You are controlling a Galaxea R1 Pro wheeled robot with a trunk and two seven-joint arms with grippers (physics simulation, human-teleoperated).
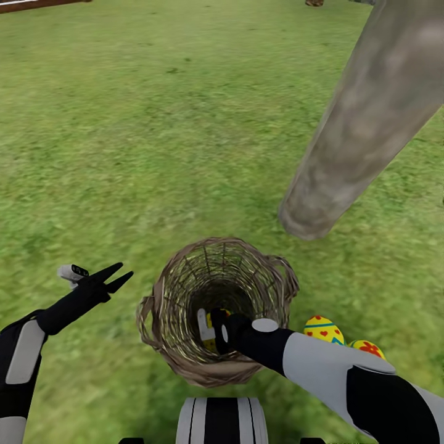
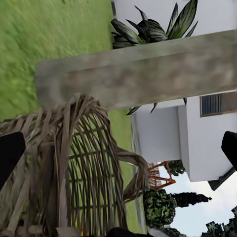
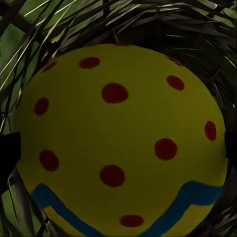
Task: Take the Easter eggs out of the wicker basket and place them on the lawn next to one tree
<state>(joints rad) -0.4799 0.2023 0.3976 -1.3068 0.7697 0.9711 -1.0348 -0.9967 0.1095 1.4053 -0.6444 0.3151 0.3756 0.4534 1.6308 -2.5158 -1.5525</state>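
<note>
1. The dotted egg (image 3: 121, 143), yellow with red dots and a blue zigzag band, lies deep in the wicker basket (image 1: 185, 290); in the right wrist view it sits squarely between the two dark fingertips at the frame's edges, with woven twigs all round it.
2. The right gripper (image 1: 213, 330) reaches down inside the basket, its jaws set wide enough to straddle the egg. Whether the pads touch the shell, I cannot tell.
3. Two more eggs rest on the lawn (image 1: 154, 123) just beside the basket on the robot's right: one with a blue band and red heart (image 1: 323, 328), and one with red flower marks (image 1: 368, 349) (partly hidden behind the right forearm).
4. The tree (image 1: 370, 117), a thick pale grey trunk, meets the grass near the basket, beyond it and to the right, close to those two eggs.
5. The left gripper (image 1: 111, 279) hovers over the grass left of the basket, jaws parted and holding nothing.
6. The left wrist view looks across the basket's side to the trunk, a spiky dark-leaved plant (image 2: 153, 27) and a white house (image 2: 197, 133).
</note>
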